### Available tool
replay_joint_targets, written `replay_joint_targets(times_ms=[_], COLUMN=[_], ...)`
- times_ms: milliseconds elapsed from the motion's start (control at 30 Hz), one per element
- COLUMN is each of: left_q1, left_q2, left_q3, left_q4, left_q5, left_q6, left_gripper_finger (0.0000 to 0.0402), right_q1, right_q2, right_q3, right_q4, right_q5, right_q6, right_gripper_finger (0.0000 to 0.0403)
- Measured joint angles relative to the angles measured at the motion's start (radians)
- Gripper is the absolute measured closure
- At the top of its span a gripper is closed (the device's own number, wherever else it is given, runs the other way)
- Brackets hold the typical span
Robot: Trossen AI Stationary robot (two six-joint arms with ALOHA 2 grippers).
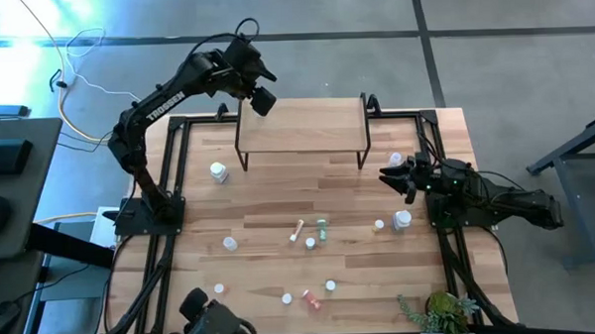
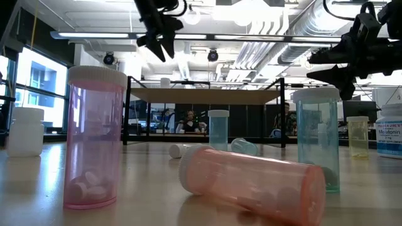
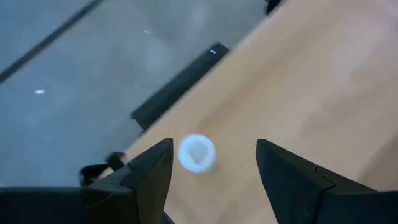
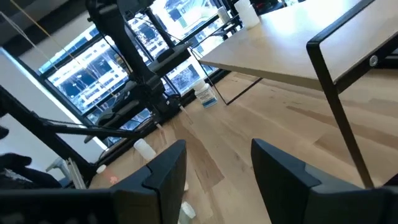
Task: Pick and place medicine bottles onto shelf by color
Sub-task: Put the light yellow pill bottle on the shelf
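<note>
White-capped and small, a plastic bottle [image 3: 197, 152] stands on the light-wood shelf [image 1: 301, 127] beneath the left gripper [image 1: 261, 99], whose jaws are spread empty. Right gripper [image 1: 399, 176] waits open beside the shelf. Most bottles [image 1: 310, 242] remain scattered on the table [image 1: 269, 213].

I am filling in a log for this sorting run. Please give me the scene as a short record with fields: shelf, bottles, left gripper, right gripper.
shelf: light-wood board on black legs, at the table's far edge; one white-capped bottle stands near its left corner
bottles: the others are scattered over the tabletop; one white bottle stands in front of the shelf's left leg
left gripper: open, empty, above the shelf's left corner
right gripper: open, empty, over the table to the right of the shelf
</note>
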Motion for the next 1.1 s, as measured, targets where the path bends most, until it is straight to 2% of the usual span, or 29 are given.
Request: replay_joint_targets(times_ms=[100,233,567,767,967,1100], left_q1=[-0.021,-0.077,-0.234,-0.31,-0.403,-0.455], left_q2=[-0.019,-0.063,-0.245,-0.346,-0.426,-0.44], left_q3=[0.0,-0.054,-0.371,-0.552,-0.717,-0.784], left_q4=[-0.034,-0.023,0.238,0.401,0.625,0.754], left_q5=[0.079,0.122,0.124,0.12,0.122,0.121], left_q6=[0.011,0.011,-0.111,-0.213,-0.293,-0.315], left_gripper_finger=[0.0184,0.0184,0.0184,0.0184,0.0184,0.0184], right_q1=[0.0,-0.001,0.0,0.0,0.0,0.0], right_q2=[0.0,0.0,0.0,0.001,0.007,0.043], right_q3=[0.0,-0.001,-0.002,0.06,0.189,0.289], right_q4=[0.0,0.008,0.113,0.092,-0.111,-0.291], right_q5=[0.005,0.015,0.002,0.0,-0.001,-0.023], right_q6=[0.059,0.132,0.146,0.077,-0.032,-0.073], right_gripper_finger=[0.0231,0.0231,0.0231,0.0231,0.0231,0.0231])
